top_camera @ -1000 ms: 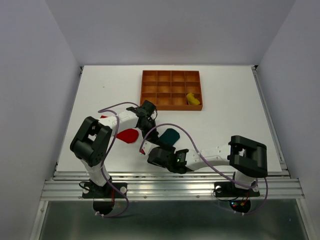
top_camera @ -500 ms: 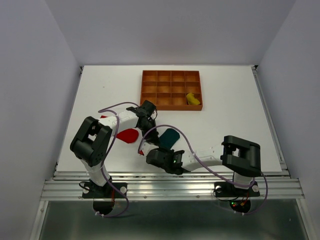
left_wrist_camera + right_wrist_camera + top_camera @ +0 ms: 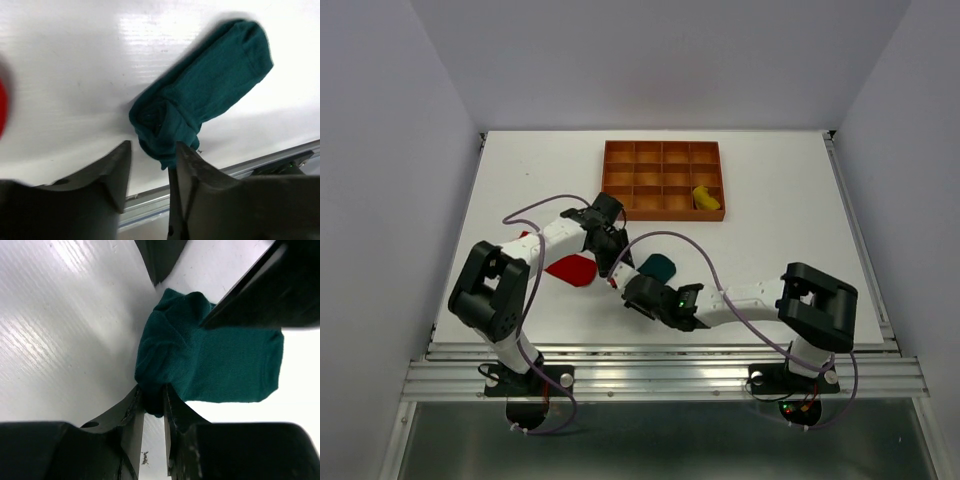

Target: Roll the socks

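Note:
The dark teal sock (image 3: 661,266) lies on the white table, one end rolled into a bundle (image 3: 162,125) and the other end flat (image 3: 240,365). My right gripper (image 3: 154,402) is shut on the rolled end; in the top view it (image 3: 632,284) sits just left of the sock. My left gripper (image 3: 152,157) is open, its jaws spread around the bundle, with one finger (image 3: 185,170) against it; in the top view it (image 3: 613,262) is close by. The red sock (image 3: 570,270) lies flat to the left. The yellow sock (image 3: 704,198) sits in the tray.
The orange-brown gridded tray (image 3: 663,214) stands at the back middle of the table (image 3: 790,250). A metal rail (image 3: 660,365) runs along the near edge. Both arms' cables loop over the sock area.
My right gripper has closed in on the teal sock. The left arm has shifted slightly back and left. The teal sock looks shorter.

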Robot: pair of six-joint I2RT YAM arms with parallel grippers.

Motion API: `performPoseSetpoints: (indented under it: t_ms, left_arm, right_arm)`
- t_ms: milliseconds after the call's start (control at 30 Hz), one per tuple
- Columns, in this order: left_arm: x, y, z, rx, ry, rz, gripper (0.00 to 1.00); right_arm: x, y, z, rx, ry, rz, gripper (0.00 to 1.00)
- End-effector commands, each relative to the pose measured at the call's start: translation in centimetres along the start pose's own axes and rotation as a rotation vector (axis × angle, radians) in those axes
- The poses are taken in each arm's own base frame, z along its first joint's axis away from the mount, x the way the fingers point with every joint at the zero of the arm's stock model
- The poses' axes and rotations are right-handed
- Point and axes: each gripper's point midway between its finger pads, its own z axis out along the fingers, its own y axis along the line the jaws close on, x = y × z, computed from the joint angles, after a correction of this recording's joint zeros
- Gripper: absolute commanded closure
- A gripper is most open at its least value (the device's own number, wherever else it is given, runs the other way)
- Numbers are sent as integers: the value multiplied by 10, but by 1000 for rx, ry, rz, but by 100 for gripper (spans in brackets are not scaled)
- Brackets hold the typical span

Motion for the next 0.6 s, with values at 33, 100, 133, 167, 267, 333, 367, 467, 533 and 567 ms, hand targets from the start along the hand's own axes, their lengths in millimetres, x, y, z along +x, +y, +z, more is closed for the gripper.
performPoseSetpoints:
  t_ms: [33, 100, 133, 167, 267, 333, 367, 467, 533, 567]
  left_arm:
    - [-30, 0, -40, 9, -133, -6, 46]
    - [-35, 4, -45, 17, -155, -20, 46]
    - [-36, 6, -46, 16, -159, -24, 45]
    - [-37, 9, -47, 16, -164, -27, 45]
    - [-39, 13, -51, 22, -183, -38, 45]
    - [-39, 17, -53, 28, -194, -42, 45]
    - [-38, 17, -54, 32, -197, -40, 45]
    - [-36, 18, -58, 46, -208, -28, 45]
    - [-34, 19, -60, 55, -216, -24, 45]
    - [-33, 18, -60, 60, -217, -17, 45]
  right_arm:
    - [5, 18, -2, -208, 0, 176, 98]
    - [3, 19, -2, -269, 2, 227, 99]
    - [1, 20, -3, -288, 2, 242, 99]
    - [-1, 19, -3, -300, -2, 259, 99]
    - [-9, 21, -9, -413, -10, 334, 99]
    - [-24, 19, -14, -507, -55, 402, 99]
    - [-27, 24, -21, -583, -56, 434, 99]
    - [-33, 12, -22, -642, -74, 503, 99]
    - [-35, 12, -24, -697, -69, 550, 99]
    - [-34, 5, -21, -698, -65, 584, 99]
